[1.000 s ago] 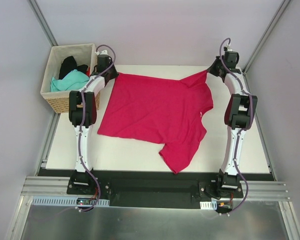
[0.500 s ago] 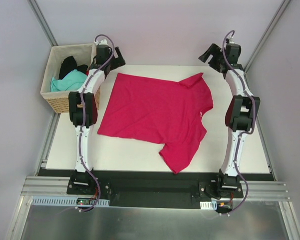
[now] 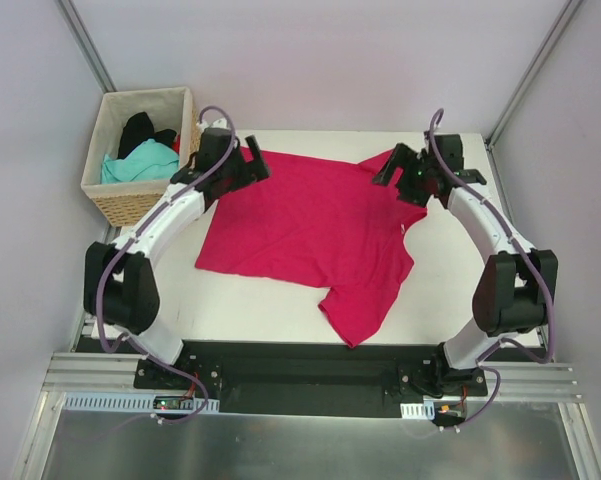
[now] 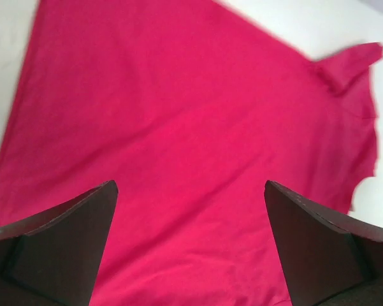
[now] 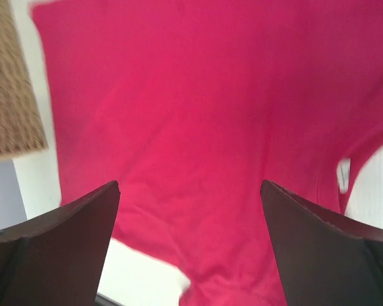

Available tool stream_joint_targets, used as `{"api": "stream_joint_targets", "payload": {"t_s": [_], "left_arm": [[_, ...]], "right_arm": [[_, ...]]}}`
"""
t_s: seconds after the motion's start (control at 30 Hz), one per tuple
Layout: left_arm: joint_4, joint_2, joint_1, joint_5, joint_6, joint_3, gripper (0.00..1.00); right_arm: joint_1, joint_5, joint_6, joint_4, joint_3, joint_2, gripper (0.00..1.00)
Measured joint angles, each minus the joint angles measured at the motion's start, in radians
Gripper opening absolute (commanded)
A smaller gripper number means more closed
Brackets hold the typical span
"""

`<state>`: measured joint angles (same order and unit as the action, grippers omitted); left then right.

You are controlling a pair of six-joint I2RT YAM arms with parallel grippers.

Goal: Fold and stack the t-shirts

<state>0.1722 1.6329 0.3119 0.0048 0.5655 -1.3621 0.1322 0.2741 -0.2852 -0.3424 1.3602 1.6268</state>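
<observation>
The crimson-pink t-shirt (image 3: 315,225) lies spread out on the white table, one sleeve pointing toward the near edge. My left gripper (image 3: 255,165) hovers open above its far left corner, nothing between the jaws. Over the far right sleeve, my right gripper (image 3: 388,170) is open too and holds nothing. In the left wrist view the left gripper (image 4: 190,185) looks down on pink cloth (image 4: 191,115). The right gripper (image 5: 190,185) sees the shirt (image 5: 204,95) likewise. A teal shirt (image 3: 140,162) and a black one (image 3: 140,130) sit in the basket.
The wicker basket (image 3: 140,205) stands off the table's far left corner, close to the left arm; its side (image 5: 9,95) shows in the right wrist view. Grey walls enclose the table on three sides. The table's white surface (image 3: 480,290) shows around the shirt.
Both grippers have let go of the shirt's far corners and opened. Both arms rose, then swung inward over the shirt. The far right sleeve dropped flat.
</observation>
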Motion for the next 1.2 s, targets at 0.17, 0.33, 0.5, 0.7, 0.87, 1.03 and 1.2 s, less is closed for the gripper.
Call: {"api": "stream_joint_targets", "payload": {"t_s": [0.17, 0.33, 0.5, 0.7, 0.87, 1.03, 1.2], "left_arm": [[0.11, -0.067, -0.044, -0.024, 0.039, 0.127, 0.91], [0.172, -0.134, -0.094, -0.019, 0.086, 0.249, 0.82], [0.207, -0.287, -0.191, -0.008, 0.126, 0.394, 0.79], [0.211, -0.364, -0.262, -0.002, 0.13, 0.477, 0.74], [0.215, -0.337, -0.294, 0.011, 0.123, 0.494, 0.72], [0.213, -0.324, -0.293, 0.013, 0.104, 0.507, 0.71], [0.215, -0.324, -0.294, 0.013, 0.096, 0.528, 0.72]], "right_arm": [[0.024, 0.001, -0.002, -0.128, -0.093, -0.029, 0.96], [0.067, -0.054, 0.018, -0.234, -0.264, -0.218, 0.97], [0.067, -0.109, 0.018, -0.283, -0.335, -0.26, 0.99], [0.066, -0.178, 0.0, -0.307, -0.381, -0.257, 0.86], [0.066, -0.21, -0.015, -0.305, -0.425, -0.249, 0.8], [0.066, -0.223, -0.025, -0.303, -0.448, -0.198, 0.68], [0.066, -0.225, -0.027, -0.293, -0.465, -0.16, 0.5]]}}
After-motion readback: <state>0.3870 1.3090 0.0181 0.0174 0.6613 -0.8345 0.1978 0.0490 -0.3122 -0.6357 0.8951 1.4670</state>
